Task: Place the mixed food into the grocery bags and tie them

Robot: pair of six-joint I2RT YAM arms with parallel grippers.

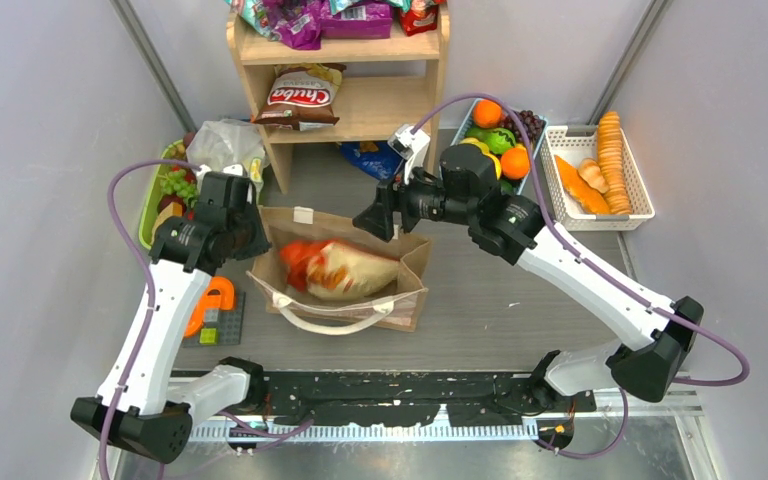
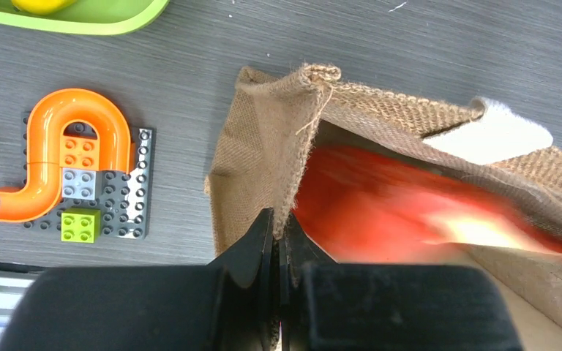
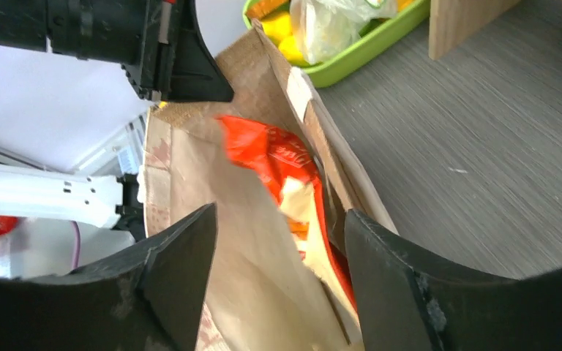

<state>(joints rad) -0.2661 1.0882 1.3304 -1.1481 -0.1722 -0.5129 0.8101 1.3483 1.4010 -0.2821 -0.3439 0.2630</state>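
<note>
Left fingers (image 2: 252, 252) clamp tote (image 2: 256, 153) rim; right fingers (image 3: 179, 274) spread; packet (image 3: 267, 150) blurred, half-hidden.

Blurred red-orange snack packet (image 2: 380, 208), purple packets (image 1: 355, 20) cut off above

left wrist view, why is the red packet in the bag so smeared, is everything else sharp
Left wrist: only the red-orange packet is streaked, likely motion blur; the burlap tote weave and the toy brick plate are crisp. Right wrist: the same packet is mildly soft, and the right gripper sits dark and featureless up close. Top external: the packet is blurred too, under even light.
</note>
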